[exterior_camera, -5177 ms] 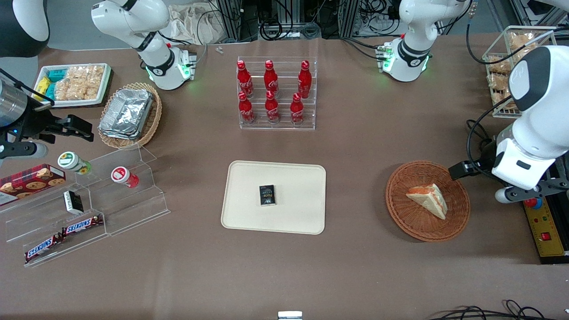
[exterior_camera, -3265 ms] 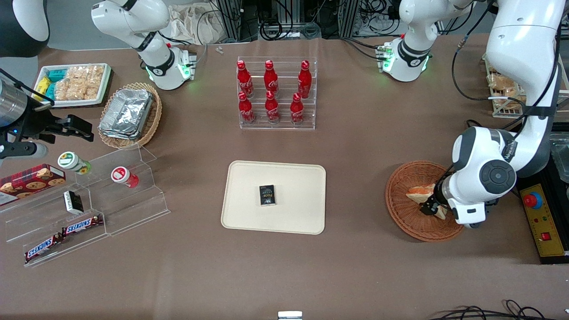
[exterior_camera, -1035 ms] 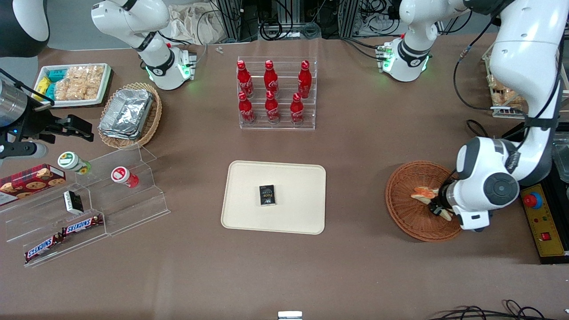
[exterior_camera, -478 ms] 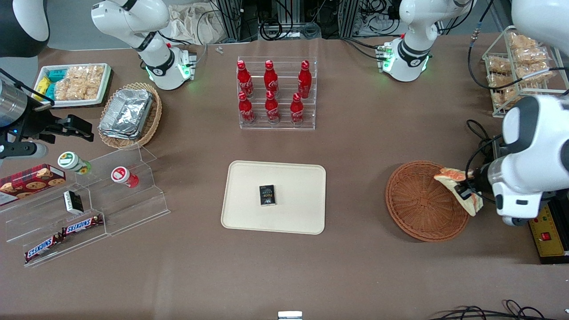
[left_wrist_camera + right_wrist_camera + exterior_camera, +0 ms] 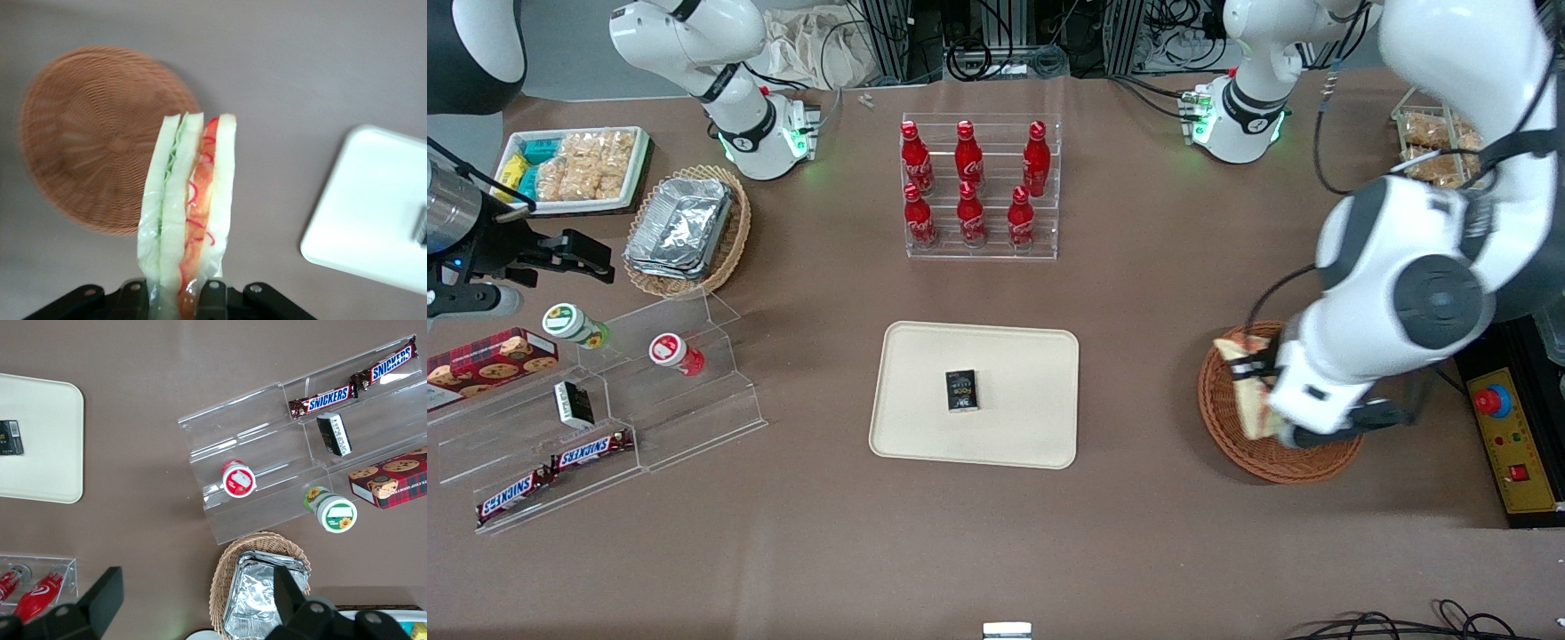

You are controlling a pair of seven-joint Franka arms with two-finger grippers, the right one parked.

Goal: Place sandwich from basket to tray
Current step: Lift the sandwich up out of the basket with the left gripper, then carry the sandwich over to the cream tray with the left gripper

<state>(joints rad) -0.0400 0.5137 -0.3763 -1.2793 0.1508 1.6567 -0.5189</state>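
I've lifted the sandwich (image 5: 189,213) out of the basket (image 5: 93,137), which now lies bare; my hand (image 5: 188,299), clamped on it, has swung above the basket's tray-side rim.

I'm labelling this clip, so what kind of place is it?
Probably a robot lab set up as a mock snack counter: cola bottles on a clear rack, chocolate bars, cable clutter at the table's edge. The pincer holds a sandwich above the basket.
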